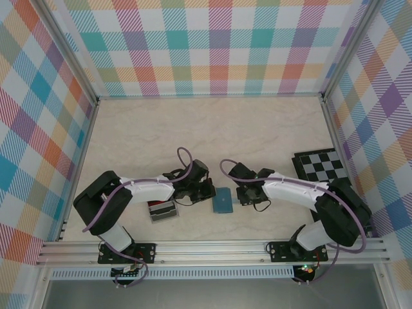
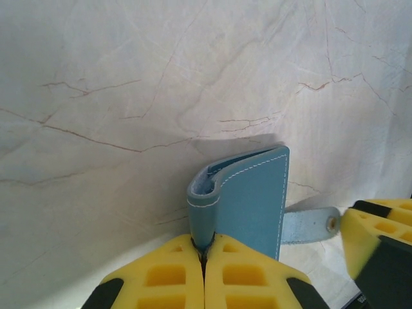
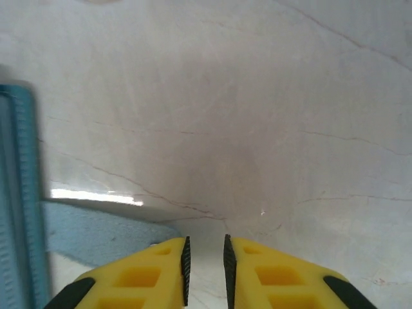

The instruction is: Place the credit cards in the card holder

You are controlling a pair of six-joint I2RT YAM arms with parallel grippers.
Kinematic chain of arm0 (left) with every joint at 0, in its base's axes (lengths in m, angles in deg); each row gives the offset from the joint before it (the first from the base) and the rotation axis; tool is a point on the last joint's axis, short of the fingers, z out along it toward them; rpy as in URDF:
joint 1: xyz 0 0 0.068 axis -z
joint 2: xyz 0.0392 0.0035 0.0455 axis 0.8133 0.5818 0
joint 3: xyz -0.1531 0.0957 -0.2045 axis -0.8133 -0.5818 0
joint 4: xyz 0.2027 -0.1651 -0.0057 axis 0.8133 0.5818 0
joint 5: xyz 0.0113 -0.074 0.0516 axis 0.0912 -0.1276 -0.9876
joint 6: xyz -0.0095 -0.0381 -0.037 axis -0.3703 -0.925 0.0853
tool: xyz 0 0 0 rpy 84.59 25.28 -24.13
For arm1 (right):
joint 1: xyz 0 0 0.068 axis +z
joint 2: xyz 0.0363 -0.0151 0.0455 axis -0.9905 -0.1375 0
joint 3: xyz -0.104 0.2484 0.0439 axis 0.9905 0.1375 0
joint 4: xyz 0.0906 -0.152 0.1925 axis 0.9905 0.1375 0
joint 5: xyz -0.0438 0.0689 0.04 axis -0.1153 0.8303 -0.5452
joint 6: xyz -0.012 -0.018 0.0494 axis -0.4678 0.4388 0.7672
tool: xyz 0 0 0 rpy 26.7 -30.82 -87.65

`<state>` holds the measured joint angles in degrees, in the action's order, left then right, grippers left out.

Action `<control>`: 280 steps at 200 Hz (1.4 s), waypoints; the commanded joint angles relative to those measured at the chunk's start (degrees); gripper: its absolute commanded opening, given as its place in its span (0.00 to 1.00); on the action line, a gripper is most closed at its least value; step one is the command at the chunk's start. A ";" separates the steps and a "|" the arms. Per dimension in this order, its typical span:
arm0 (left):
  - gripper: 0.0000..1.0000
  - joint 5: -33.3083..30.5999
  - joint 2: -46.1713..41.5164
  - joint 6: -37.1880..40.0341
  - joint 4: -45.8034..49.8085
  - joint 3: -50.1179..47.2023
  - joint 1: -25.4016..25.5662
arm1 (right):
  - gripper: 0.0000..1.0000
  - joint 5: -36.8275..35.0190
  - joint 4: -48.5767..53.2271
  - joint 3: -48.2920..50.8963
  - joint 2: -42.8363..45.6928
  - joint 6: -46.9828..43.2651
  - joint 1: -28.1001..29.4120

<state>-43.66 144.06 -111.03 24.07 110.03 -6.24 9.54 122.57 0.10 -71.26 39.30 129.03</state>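
Note:
The teal-blue card holder (image 1: 223, 201) lies on the table between both arms. In the left wrist view the card holder (image 2: 254, 196) is lying broad side up. Its rounded fold sits pinched between my yellow fingers, so my left gripper (image 2: 205, 248) is shut on it. The pale snap tab (image 2: 309, 225) sticks out to the right. My right gripper (image 3: 205, 243) hangs low over the table just right of the holder, jaws a narrow gap apart with nothing between them. The tab (image 3: 96, 233) lies beside its left finger. Credit cards (image 1: 156, 205) stand in a small grey rack, a red edge showing.
The grey rack (image 1: 163, 212) stands left of the holder, under my left forearm. A black-and-white chequered board (image 1: 325, 165) lies at the right edge. Plaid walls close in the table on three sides. Bare marble stretches toward the back.

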 commanded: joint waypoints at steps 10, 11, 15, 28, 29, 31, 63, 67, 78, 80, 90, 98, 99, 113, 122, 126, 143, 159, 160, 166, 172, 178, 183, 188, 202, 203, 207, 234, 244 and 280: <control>0.02 -0.74 0.55 1.45 2.79 1.24 -0.46 | 0.21 2.25 2.55 -3.88 2.75 2.12 0.04; 0.02 -0.75 0.53 1.49 2.80 1.25 -0.41 | 0.21 2.26 2.64 -3.95 2.82 2.17 0.06; 0.02 -0.81 0.44 1.46 2.81 1.18 -0.46 | 0.21 2.36 2.72 -4.22 3.00 2.27 0.08; 0.02 -0.84 0.40 1.37 2.59 1.24 -0.43 | 0.21 3.79 1.96 -4.39 3.53 2.38 0.10; 0.02 -0.88 0.41 1.32 2.58 1.25 -0.45 | 0.21 4.04 1.82 -4.38 3.60 2.38 0.09; 0.02 -0.90 0.42 1.28 2.56 1.25 -0.46 | 0.20 4.40 1.47 -4.38 3.63 2.37 0.09; 0.02 -0.93 0.42 1.11 2.48 1.36 -0.45 | 0.13 12.85 -4.62 -2.13 3.14 2.23 0.13; 0.02 -0.89 0.42 1.14 2.47 1.42 -0.45 | 0.12 13.89 -5.33 -2.02 2.79 2.24 0.03; 0.02 -0.76 0.50 1.15 2.43 1.39 -0.46 | 0.12 15.14 -5.55 -2.02 1.45 3.00 0.00; 0.02 -0.75 0.50 1.15 2.46 1.42 -0.46 | 0.12 15.20 -5.54 -2.08 1.14 3.13 0.00; 0.02 -0.84 0.46 1.19 2.57 1.37 -0.42 | 0.12 14.44 -4.69 -2.11 -0.18 3.56 0.00; 0.02 -0.93 0.42 1.25 2.73 1.27 -0.44 | 0.12 13.81 -4.43 -1.78 -1.29 3.62 -0.12; 0.02 -0.93 0.42 1.26 2.73 1.26 -0.45 | 0.12 13.75 -4.37 -1.72 -1.45 3.62 -0.19; 0.02 -0.95 0.39 1.20 2.69 1.17 -0.45 | 0.12 12.38 -3.36 -1.44 -3.13 3.61 -0.90; 0.02 -1.02 0.34 1.18 2.76 1.17 -0.46 | 0.11 11.40 -2.94 -1.14 -3.81 3.23 -1.26; 0.02 -1.02 0.25 1.24 2.80 1.05 -0.44 | 0.11 11.32 -2.98 -0.77 -4.03 3.10 -1.48; 0.02 -1.19 0.24 1.27 2.88 0.90 -0.41 | 0.11 11.85 -4.40 0.69 -4.71 2.75 -3.16; 0.02 -1.28 0.24 1.57 3.14 0.82 -0.45 | 0.11 11.89 -4.76 1.31 -5.50 2.28 -3.83; 0.02 -1.32 0.24 1.55 3.16 0.82 -0.41 | 0.11 11.87 -4.71 1.32 -5.57 2.29 -3.85; 0.02 -1.46 0.24 1.57 3.17 0.59 -0.42 | 0.11 11.74 -4.74 1.59 -5.94 2.38 -3.87; 0.02 -1.46 0.24 1.55 3.16 0.56 -0.49 | 0.11 12.11 -4.92 1.99 -6.28 2.47 -3.87; 0.02 -1.38 0.24 1.54 3.14 0.51 -0.62 | 0.11 12.81 -5.39 2.58 -6.51 2.52 -3.87; 0.02 -1.30 0.33 1.57 3.18 0.47 -0.70 | 0.11 13.48 -6.00 3.23 -6.60 2.57 -3.85; 0.01 -1.15 0.37 1.69 3.25 0.51 -0.69 | 0.11 13.59 -6.51 4.00 -6.71 2.82 -3.85; 0.01 -1.19 0.33 1.97 3.62 0.41 -0.97 | 0.11 12.36 -6.89 5.63 -7.61 3.87 -3.87; 0.01 -1.24 0.29 2.01 3.62 0.35 -0.98 | 0.11 12.24 -6.83 5.72 -7.73 3.88 -3.87; 0.01 -1.34 0.20 2.05 3.82 0.24 -1.11 | 0.11 11.72 -6.57 5.87 -8.16 4.25 -3.87; 0.01 -2.89 -1.03 2.65 5.08 -1.07 -2.17 | 0.12 9.18 -6.49 7.34 -9.45 6.19 -3.87; 0.01 -3.32 -1.33 3.25 5.77 -1.53 -2.78 | 0.12 9.77 -8.15 7.77 -9.25 5.05 -3.78; 0.03 -3.37 -0.62 6.88 10.21 -0.14 -4.40 | 0.12 12.58 -10.51 6.82 -9.17 2.14 -3.43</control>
<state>-43.73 144.02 -108.12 26.17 109.92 -8.51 21.96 111.79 3.99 -76.46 42.88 125.23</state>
